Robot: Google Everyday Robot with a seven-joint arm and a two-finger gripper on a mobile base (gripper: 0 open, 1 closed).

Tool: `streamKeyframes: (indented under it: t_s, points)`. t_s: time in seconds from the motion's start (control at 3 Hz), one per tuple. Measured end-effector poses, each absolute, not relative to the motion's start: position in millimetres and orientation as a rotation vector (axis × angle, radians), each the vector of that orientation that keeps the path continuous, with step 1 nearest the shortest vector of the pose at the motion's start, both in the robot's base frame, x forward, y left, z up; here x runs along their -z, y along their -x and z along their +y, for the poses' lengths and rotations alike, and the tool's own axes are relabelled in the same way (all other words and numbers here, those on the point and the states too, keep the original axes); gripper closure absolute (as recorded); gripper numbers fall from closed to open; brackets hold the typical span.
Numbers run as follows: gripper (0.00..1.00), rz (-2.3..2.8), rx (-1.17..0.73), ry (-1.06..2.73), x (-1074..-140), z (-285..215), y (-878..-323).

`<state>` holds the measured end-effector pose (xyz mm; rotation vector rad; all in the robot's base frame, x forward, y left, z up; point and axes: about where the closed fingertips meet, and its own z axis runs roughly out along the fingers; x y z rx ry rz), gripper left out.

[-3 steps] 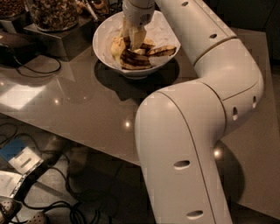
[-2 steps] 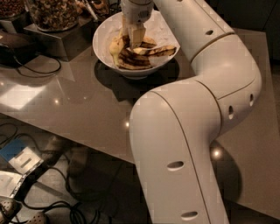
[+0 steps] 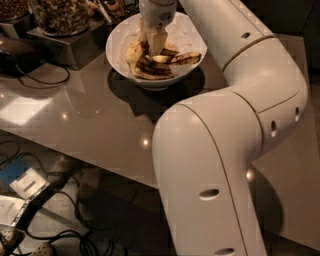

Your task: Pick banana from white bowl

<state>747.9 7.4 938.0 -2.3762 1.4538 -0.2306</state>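
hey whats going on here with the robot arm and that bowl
A white robot arm reaches across the grey table with its gripper lowered into the white bowl. It is there to pick up the banana, the plump pale-yellow one lying along the bowl's left side next to the gripper. Dark-streaked banana pieces lie in the same bowl. The banana is not lifted yet. A glass jar of nuts stands to the left of the bowl.

White arm point(image 3: 215, 165) bent sharply at the elbow, forearm reaching away; gripper point(image 3: 152, 44) hangs at top centre, pointing down at a tilt.
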Motion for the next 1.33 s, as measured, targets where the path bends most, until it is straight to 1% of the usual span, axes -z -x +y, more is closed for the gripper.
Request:
streamKeyframes:
  t_s: [0.33,1.0,1.33]
  points:
    - [1.0,1.502,0.168,2.378,-938,-9,-709]
    - [1.0,1.51,0.195,2.374,-936,-6,-711]
    - [1.0,1.541,0.226,2.376,-946,-11,-695]
